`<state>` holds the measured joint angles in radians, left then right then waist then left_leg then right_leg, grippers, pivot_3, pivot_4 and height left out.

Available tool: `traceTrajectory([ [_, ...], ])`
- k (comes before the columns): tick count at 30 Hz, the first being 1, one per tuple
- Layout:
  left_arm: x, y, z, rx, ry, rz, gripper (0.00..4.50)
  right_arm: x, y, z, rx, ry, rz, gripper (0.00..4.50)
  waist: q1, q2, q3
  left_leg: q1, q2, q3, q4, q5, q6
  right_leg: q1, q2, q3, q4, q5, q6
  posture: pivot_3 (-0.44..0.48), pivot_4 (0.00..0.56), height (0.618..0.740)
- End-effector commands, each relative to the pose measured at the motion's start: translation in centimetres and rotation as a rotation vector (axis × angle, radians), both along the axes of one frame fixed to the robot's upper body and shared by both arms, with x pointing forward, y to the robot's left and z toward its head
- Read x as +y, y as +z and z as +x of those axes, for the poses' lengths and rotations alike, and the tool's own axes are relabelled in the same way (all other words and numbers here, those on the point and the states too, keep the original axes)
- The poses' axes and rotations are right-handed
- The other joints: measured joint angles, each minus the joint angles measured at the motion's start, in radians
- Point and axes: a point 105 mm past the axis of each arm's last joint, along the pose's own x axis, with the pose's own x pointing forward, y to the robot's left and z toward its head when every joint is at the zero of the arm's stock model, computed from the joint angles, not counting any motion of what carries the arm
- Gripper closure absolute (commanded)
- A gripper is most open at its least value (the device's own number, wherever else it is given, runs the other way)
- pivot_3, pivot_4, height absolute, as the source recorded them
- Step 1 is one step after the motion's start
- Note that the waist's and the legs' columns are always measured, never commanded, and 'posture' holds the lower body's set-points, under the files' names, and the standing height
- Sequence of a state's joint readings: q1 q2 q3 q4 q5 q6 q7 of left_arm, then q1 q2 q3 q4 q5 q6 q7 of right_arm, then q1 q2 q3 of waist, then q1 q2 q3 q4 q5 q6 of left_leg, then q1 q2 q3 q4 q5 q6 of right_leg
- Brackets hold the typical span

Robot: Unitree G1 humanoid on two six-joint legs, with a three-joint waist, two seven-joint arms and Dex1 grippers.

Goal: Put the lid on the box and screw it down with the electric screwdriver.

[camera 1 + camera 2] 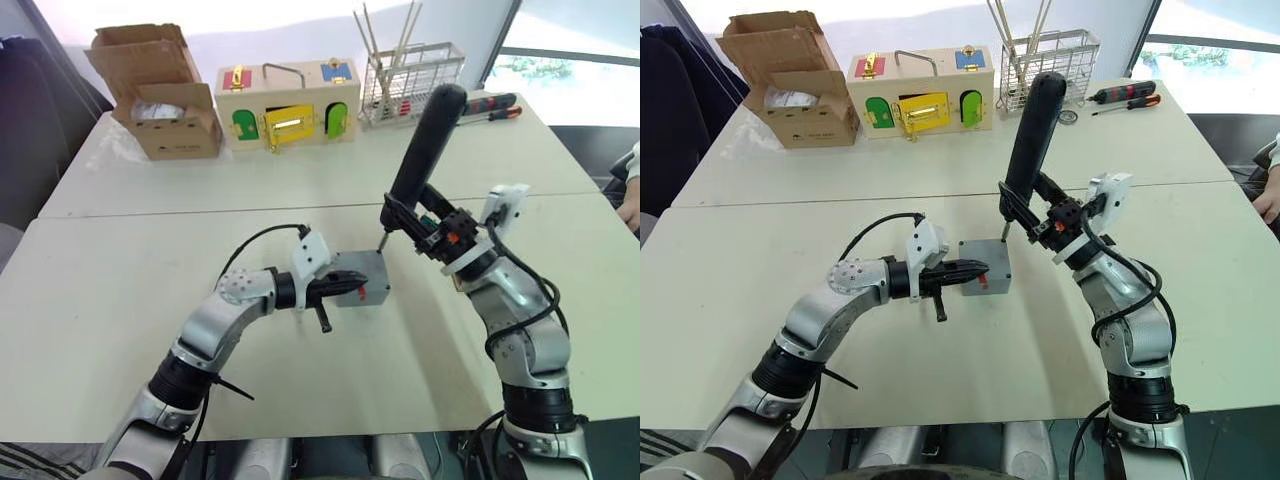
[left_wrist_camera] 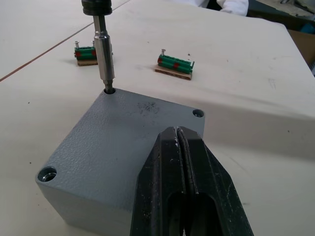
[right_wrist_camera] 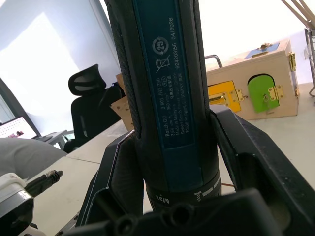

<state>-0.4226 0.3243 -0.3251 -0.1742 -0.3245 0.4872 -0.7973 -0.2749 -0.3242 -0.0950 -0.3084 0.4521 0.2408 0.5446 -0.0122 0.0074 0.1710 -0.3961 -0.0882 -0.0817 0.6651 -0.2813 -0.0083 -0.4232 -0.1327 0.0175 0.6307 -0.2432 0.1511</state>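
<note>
The grey lid (image 2: 123,132) lies flat on top of the grey box (image 1: 372,296), which stands at the table's middle with a small red mark on its near side. My left gripper (image 2: 177,130) is shut, its black fingers resting flat across the lid with nothing between them. My right gripper (image 1: 428,228) is shut on the black electric screwdriver (image 1: 425,150), which it holds upright and tilted. The tool's metal bit (image 2: 104,59) stands in the screw hole at the lid's far corner. Open screw holes show at two other corners.
Along the back stand a cardboard box (image 1: 165,95), a wooden box with coloured doors (image 1: 288,105), a wire rack (image 1: 405,85) and hand screwdrivers (image 1: 495,105). Two green terminal blocks (image 2: 174,64) lie beyond the box. A person's hand (image 1: 630,205) is at the right edge.
</note>
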Motion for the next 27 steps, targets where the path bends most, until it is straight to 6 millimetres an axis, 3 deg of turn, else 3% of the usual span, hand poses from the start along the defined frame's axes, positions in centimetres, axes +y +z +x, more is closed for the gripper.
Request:
traceTrajectory([
  [1,0.3,-0.5,0.0,0.015,0.028,-0.007,4.5,1.3,-1.7,-0.3,0.046,0.043,-0.006,2.58,0.0,-0.001,-0.001,0.0,0.0,0.0,0.0,0.0,0.0,0.0,0.0,0.0,0.0,0.0,0.0,0.0,0.15,0.734],
  [8,0.3,-0.5,0.0,0.015,0.035,-0.012,4.5,1.4,-2.9,0.2,0.068,0.004,0.023,2.58,-0.001,-0.007,-0.008,0.004,0.0,0.0,-0.002,0.0,0.0,0.003,0.0,0.0,0.0,0.0,0.0,0.0,0.15,0.734],
  [27,0.4,-0.4,0.3,-0.006,0.045,-0.009,4.5,1.9,-4.1,0.2,0.103,-0.009,0.061,2.58,-0.001,-0.008,-0.015,0.004,0.001,0.0,-0.002,-0.001,0.0,0.003,0.001,0.0,0.0,0.0,0.0,0.0,0.15,0.734],
])
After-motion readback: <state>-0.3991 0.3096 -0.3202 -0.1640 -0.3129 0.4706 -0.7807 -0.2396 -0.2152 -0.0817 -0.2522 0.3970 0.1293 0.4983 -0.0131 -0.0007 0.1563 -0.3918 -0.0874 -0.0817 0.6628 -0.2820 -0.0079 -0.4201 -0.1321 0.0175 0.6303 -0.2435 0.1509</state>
